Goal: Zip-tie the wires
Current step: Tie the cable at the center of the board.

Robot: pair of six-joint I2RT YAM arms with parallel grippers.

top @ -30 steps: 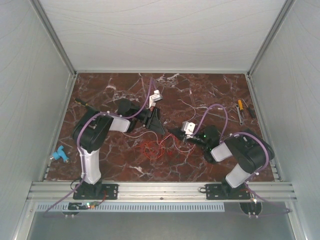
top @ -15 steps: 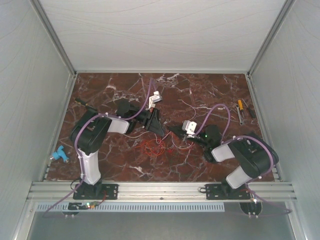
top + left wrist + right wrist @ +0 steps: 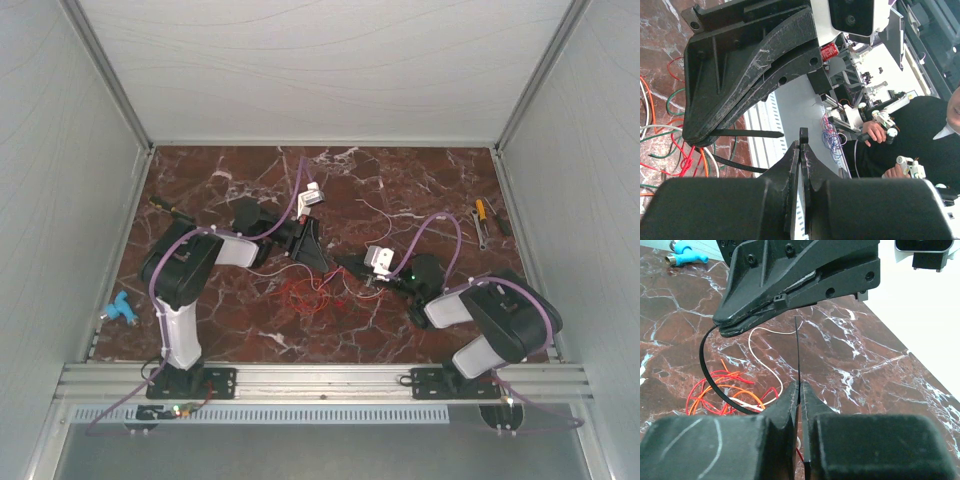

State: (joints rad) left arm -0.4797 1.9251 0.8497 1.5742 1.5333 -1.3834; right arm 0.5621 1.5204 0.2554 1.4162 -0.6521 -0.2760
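The wires [image 3: 305, 294] lie in loose red, orange and white loops on the marble table [image 3: 240, 330], just in front of both grippers. My left gripper [image 3: 321, 261] and right gripper [image 3: 346, 268] meet tip to tip above them. In the left wrist view my left gripper [image 3: 801, 145] is shut on the head end of the black zip tie [image 3: 803, 133]. In the right wrist view my right gripper [image 3: 799, 387] is shut on the zip tie [image 3: 797, 347] by its thin tail. The strap curves in a loop [image 3: 715, 385] down beside the wires [image 3: 722, 390]. I cannot tell whether it goes round them.
A blue fitting [image 3: 118, 308] lies near the table's left front edge. A yellow-handled screwdriver [image 3: 481, 211] and a small wrench [image 3: 481, 233] lie at the right edge. White enclosure walls stand on three sides, and an aluminium rail [image 3: 320, 380] runs along the front.
My right arm's elbow has swung a little to the right and toward the front. Both grippers stay shut and close together over the wires.
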